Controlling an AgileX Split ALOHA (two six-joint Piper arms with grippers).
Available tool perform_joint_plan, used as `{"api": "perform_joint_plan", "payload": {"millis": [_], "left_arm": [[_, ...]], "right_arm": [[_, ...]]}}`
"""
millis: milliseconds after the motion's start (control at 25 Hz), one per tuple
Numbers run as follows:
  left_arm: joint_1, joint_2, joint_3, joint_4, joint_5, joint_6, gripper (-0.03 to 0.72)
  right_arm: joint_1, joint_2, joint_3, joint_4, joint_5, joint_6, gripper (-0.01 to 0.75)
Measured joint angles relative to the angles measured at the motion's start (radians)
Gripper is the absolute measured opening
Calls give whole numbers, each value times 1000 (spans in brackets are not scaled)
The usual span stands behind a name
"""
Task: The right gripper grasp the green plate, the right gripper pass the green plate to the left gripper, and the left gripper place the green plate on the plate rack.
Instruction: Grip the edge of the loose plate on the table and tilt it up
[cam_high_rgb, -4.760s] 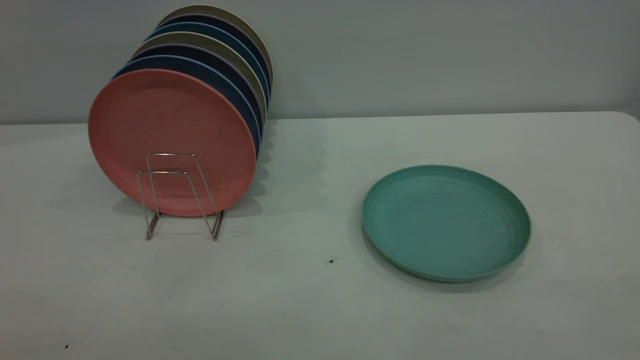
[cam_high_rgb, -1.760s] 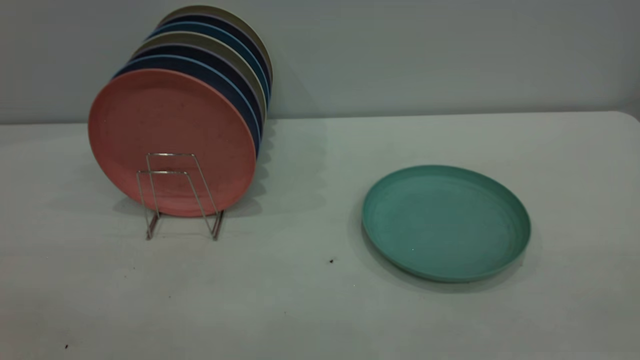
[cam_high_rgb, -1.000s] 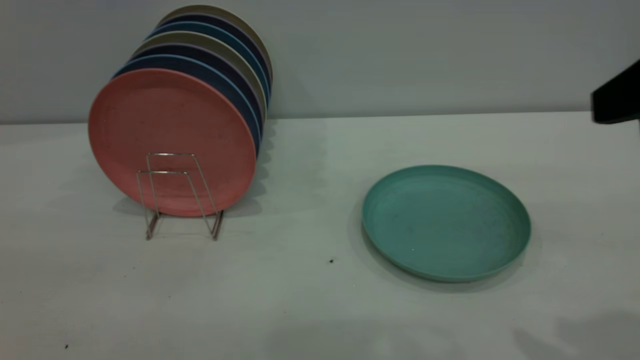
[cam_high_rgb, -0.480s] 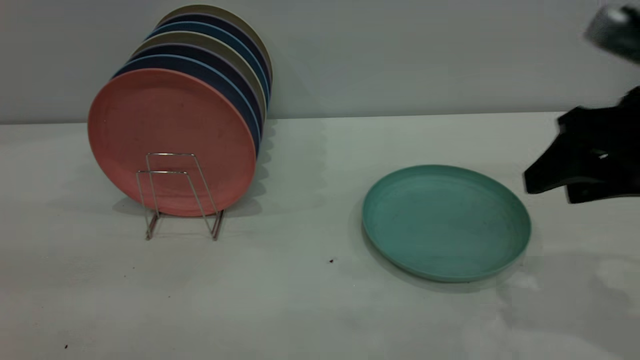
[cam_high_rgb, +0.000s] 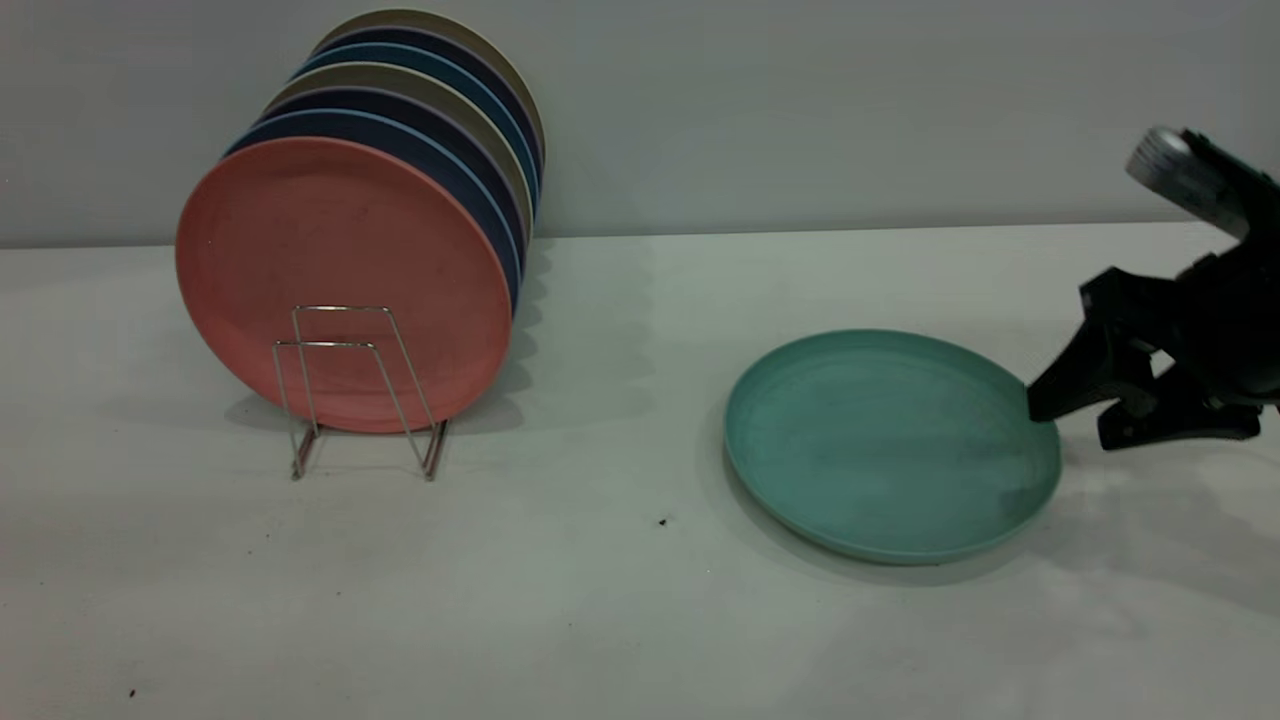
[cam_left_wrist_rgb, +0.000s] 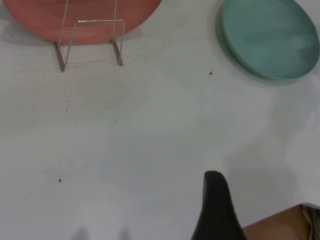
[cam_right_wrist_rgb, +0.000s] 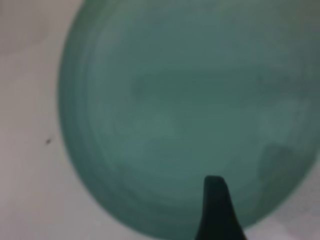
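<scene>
While the exterior view shows the right gripper (cam_high_rgb: 1075, 420) spread, its wrist view frames the green plate (cam_right_wrist_rgb: 185, 115).

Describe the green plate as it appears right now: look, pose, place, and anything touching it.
The green plate is round, matte mint-teal, with a low raised rim and faint concentric rings. It lies flat, face up, on the white table, well apart from the plate rack. The right gripper is open at its right rim, upper finger above the edge; contact is unclear.
</scene>
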Motion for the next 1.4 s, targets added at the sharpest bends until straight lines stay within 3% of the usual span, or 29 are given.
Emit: {"api": "perform_joint_plan", "payload": {"millis": [440, 1120, 1240, 1400], "left_arm": [[0, 0, 0, 0, 2, 0, 541], [0, 0, 0, 0, 5, 0, 541], [0, 1, 0, 0, 1, 0, 541], [0, 1, 0, -1, -3, 0, 541]], "right_arm": [[-5, 81, -38, 3, -57, -66, 531], [0, 217, -111, 96, 39, -76, 525], [5, 223, -111, 116, 38, -81, 489], [9, 227, -111, 134, 9, -83, 323]]}}
